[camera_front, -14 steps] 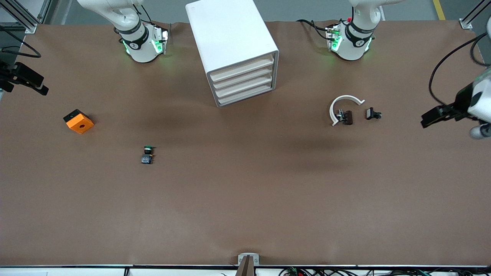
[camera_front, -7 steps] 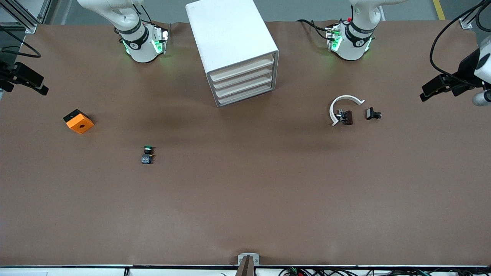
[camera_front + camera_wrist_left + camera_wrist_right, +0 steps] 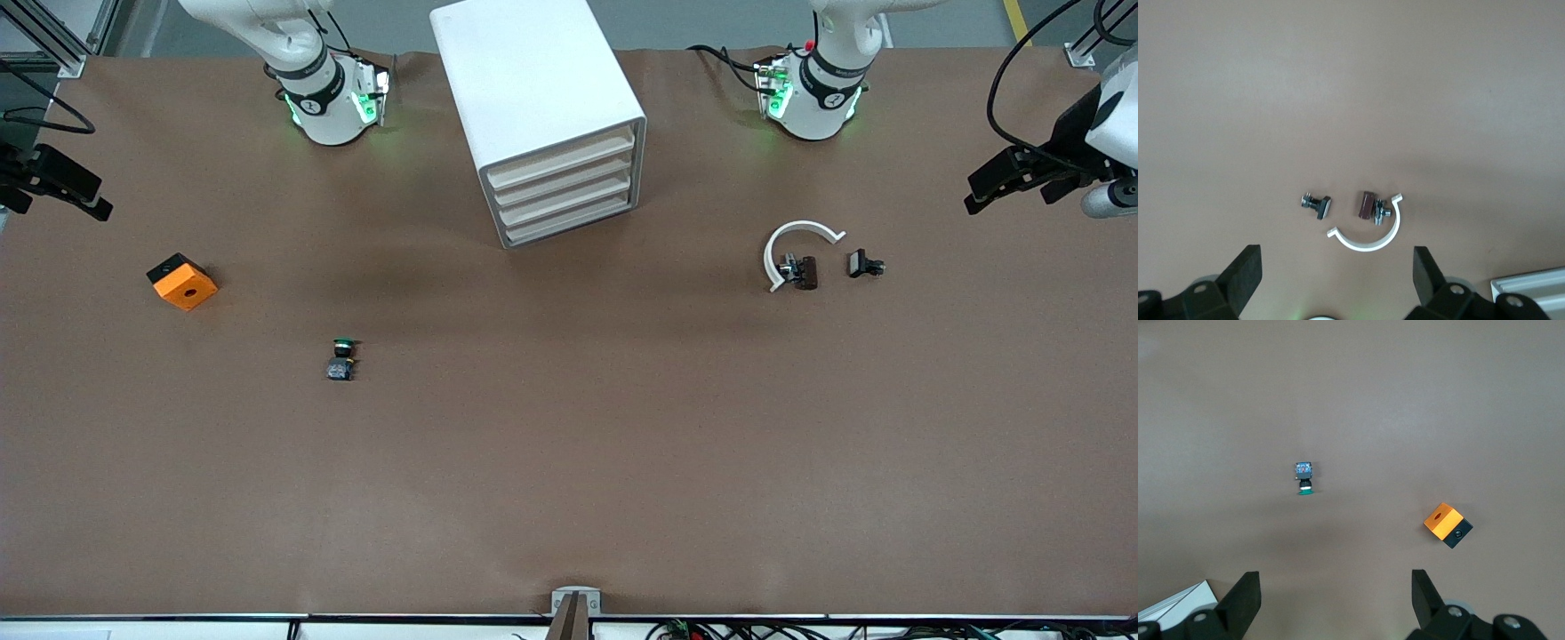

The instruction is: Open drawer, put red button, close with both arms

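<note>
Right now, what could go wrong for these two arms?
The dark red button lies by the white curved clamp, but the green-capped button could be grabbed by mistake. The drawer cabinet stands skewed with all drawers shut and no handles visible, so a pull might drag it. The left gripper and right gripper wait open at the table's ends.

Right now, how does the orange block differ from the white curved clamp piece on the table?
The orange square block with a black side is solid and boxy, with a small hole in its top; the white C-shaped plastic clamp is a thin open arc. The block lies toward the right arm's end, the clamp toward the left arm's. Both rest on the brown table.
</note>
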You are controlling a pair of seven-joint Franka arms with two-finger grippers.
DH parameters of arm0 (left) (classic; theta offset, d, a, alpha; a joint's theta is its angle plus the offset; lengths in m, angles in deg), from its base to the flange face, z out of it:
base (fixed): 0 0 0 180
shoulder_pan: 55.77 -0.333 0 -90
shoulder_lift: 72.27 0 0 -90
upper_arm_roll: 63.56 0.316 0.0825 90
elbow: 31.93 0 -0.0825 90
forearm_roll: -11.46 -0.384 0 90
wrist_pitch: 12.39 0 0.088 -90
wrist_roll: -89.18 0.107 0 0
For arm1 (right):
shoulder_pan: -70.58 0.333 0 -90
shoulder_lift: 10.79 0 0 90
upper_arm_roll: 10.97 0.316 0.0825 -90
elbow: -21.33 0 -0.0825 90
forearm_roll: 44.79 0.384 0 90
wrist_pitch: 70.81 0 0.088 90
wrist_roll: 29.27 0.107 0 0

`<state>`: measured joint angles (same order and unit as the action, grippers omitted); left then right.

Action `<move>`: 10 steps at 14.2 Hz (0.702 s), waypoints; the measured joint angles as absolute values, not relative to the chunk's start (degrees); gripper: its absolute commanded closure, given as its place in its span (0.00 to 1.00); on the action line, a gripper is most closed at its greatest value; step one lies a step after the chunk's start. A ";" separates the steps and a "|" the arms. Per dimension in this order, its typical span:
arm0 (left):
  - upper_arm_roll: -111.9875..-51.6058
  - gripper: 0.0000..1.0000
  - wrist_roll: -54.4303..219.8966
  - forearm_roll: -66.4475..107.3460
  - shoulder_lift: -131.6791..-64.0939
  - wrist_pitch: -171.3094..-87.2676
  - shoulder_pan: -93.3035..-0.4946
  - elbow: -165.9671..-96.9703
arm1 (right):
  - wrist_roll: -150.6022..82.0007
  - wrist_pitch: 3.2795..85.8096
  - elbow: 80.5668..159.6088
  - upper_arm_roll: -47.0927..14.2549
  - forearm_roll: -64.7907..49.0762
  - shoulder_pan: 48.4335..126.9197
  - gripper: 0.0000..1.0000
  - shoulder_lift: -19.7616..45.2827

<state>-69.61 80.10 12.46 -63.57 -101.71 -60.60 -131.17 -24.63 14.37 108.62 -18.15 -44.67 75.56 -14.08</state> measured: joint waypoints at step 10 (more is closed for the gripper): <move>-71.76 0.00 82.59 9.91 -63.44 -100.47 -60.58 -130.62 | -24.63 14.36 108.62 -18.17 -44.77 75.56 0.00 -14.08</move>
